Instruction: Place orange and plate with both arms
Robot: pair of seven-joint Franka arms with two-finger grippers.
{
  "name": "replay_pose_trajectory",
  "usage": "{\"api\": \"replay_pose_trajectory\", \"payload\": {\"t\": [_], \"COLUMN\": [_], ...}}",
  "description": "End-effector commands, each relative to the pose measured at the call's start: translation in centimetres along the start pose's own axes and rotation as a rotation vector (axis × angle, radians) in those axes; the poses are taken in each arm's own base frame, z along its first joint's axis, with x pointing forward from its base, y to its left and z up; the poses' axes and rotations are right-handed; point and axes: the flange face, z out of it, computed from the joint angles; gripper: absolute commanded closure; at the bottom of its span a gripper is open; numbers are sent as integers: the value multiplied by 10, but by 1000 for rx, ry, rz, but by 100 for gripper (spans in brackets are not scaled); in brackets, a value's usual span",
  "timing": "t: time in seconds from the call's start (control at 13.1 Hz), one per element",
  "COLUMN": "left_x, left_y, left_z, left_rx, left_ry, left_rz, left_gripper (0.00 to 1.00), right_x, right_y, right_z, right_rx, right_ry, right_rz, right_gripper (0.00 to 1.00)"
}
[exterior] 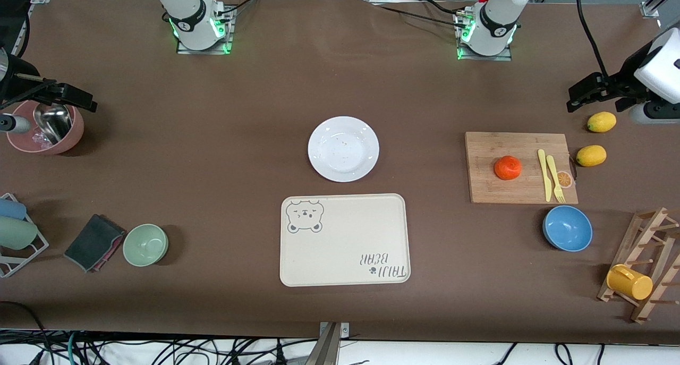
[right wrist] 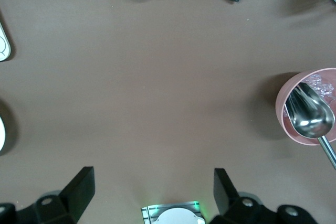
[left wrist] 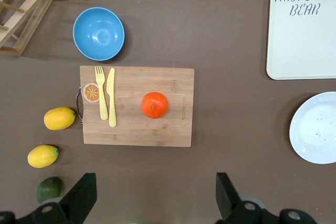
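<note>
The table [exterior: 159,158] carries a cream tray [exterior: 345,248] near its middle, with the plate [exterior: 343,149] just beside it on the side toward the arm bases. Up over the table's end, the left gripper [left wrist: 152,198] hangs wide open and empty above bare cloth beside the cutting board [exterior: 520,166], where the orange [exterior: 508,168] sits near 2 yellow utensils [exterior: 550,175]. The right gripper [right wrist: 152,195] waits wide open, empty, beside the pink bowl [right wrist: 310,107].
</note>
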Motion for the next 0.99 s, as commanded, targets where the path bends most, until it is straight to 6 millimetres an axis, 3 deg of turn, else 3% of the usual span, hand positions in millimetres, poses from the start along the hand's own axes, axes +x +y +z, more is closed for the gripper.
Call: {"api": "replay_pose_trajectory", "payload": {"t": [0.0,0.92], "left_x": [-5,-2], "left_y": [0,-6], "left_z": [-5,-2], "left_rx": [-18,-18], "left_ry": [-1,-4], "left_rz": [-6,-18], "left_gripper": [0,0], "right_x": [1,0], "right_y": [-2,-4], "right_z": [-2,-1], "right_rx": [13,12], "right_ry": [-5,-8], "right_rz": [-3,-1], "right_gripper": [0,0]}}
